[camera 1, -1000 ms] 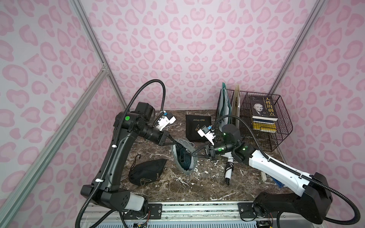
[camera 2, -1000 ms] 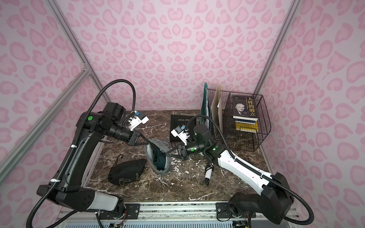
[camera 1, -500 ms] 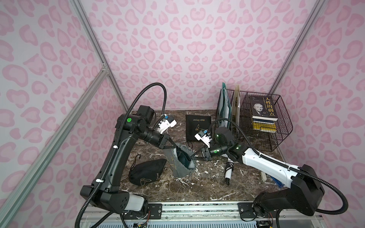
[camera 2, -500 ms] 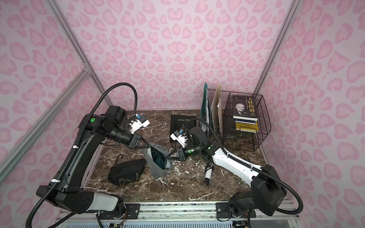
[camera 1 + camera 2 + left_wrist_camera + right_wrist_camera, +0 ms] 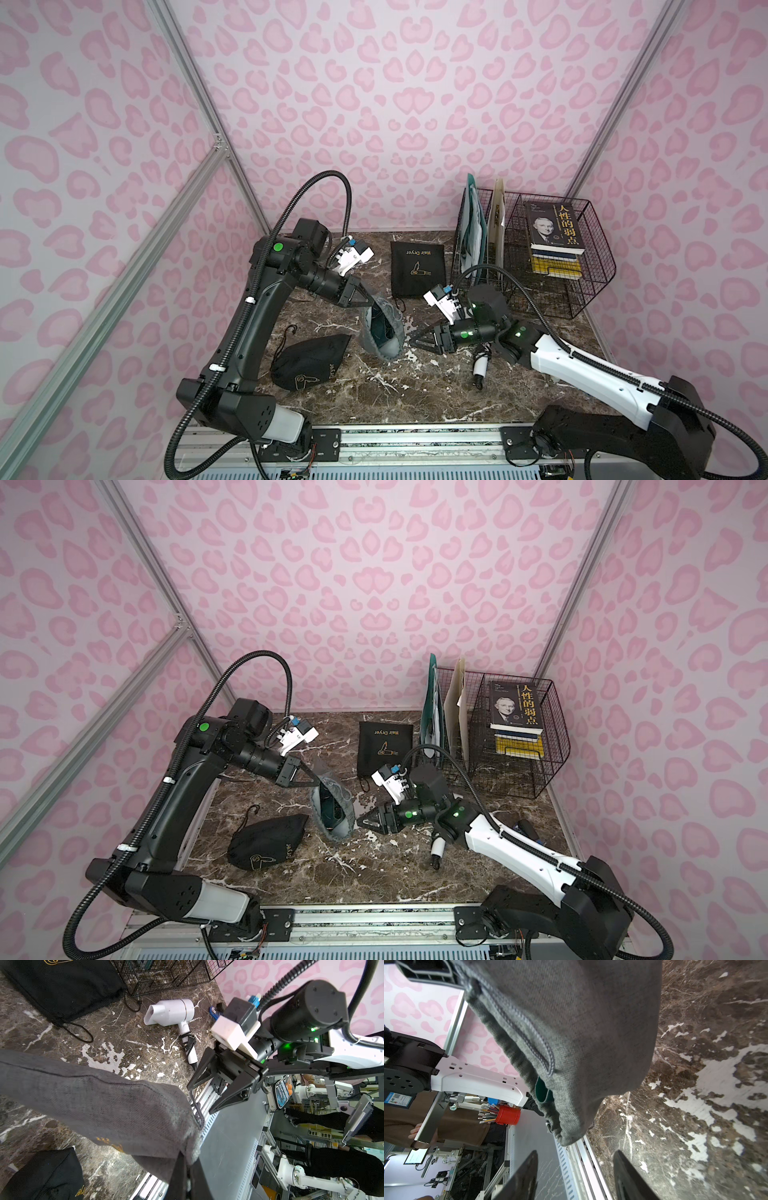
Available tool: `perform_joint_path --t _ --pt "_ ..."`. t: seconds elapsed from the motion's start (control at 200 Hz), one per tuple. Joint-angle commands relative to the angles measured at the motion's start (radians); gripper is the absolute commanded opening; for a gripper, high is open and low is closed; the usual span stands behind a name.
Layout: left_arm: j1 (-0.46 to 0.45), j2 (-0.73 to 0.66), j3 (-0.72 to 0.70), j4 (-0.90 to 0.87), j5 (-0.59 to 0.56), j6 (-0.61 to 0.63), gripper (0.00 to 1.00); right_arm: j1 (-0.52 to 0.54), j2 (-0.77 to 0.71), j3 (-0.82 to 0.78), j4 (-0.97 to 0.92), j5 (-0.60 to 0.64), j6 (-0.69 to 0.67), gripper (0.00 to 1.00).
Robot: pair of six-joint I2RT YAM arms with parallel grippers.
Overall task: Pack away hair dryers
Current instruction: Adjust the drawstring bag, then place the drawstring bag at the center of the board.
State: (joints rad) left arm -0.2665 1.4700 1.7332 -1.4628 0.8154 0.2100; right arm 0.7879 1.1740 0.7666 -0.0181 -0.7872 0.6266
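A grey fabric pouch stands in the middle of the table in both top views, mouth up, with a dark teal hair dryer inside it. A patch of teal shows at the pouch mouth in the right wrist view. My left gripper is shut on the pouch's upper rim. My right gripper hangs open just right of the pouch, nothing between its fingers. A white hair dryer lies on the table behind my right arm, cord wound round its handle.
A flat black pouch printed "Hair Dryer" lies at the back. A bulging black pouch sits front left. A wire basket with books and folders stands at the back right. The table's front rail runs close by.
My right gripper has opened, let go of the grey pouch's rim and drawn slightly back to the right. The left gripper still holds the pouch, which now stands more upright.
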Motion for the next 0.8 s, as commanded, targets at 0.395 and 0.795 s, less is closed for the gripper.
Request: perform_joint_path --t 0.395,0.795 --pt "0.001 -0.021 -0.046 0.071 0.082 -0.046 0.02 0.274 -0.083 -0.115 0.210 0.515 0.341 0.62" --pt "0.001 -0.030 -0.041 0.081 0.095 -0.052 0.02 0.289 -0.017 -0.102 0.245 0.576 0.392 0.62"
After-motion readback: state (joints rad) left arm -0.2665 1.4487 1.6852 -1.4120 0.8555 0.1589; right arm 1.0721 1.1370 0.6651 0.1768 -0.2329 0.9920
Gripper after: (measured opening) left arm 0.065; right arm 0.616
